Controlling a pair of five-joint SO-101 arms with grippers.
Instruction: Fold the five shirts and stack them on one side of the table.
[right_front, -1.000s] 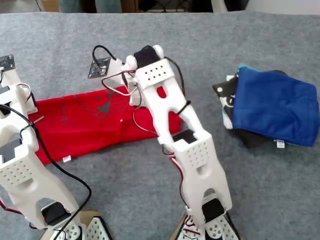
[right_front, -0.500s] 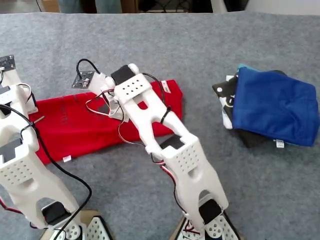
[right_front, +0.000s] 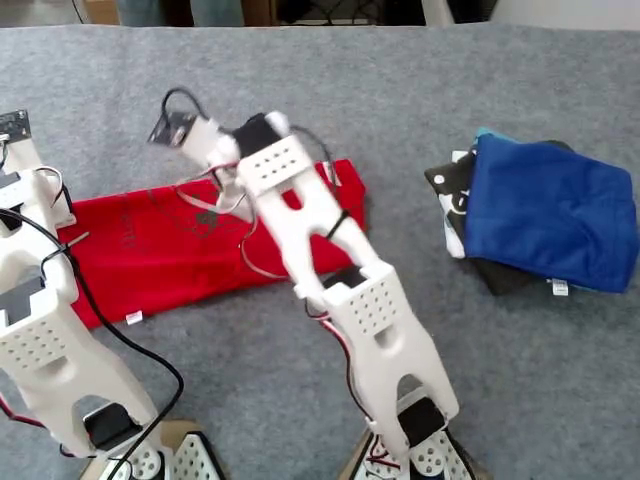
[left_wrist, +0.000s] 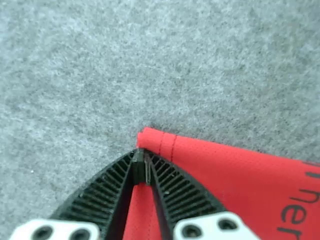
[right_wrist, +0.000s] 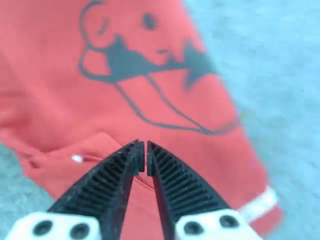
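Here, the left tool (left_wrist: 140, 162) is clamped on a hemmed corner of the red shirt (right_front: 150, 250), its jaws pressed together right at the cloth's edge. The right tool (right_wrist: 145, 150) hangs above the shirt with its jaws together and, as far as we can see, nothing between them. The shirt's dark print (right_wrist: 145, 75) lies flat just beyond its tips.

From the left tool the shirt stretches away as a long band across the desk (right_front: 450, 90). Its long axis runs from the held corner, under the right tool, toward the stack (right_front: 550, 215) of folded shirts. The stack, blue on top, sits well apart from the shirt's far end and nearer the right arm than the left. We judge that the next fold turns on this: the left tool has one end, and the right tool is the nearer to the free end and to the stack.

The desk is covered in grey felt-like cloth, likely to grip the shirt if dragged. Past its far edge we see a thin strip of room (right_front: 300, 10), too little to make out.
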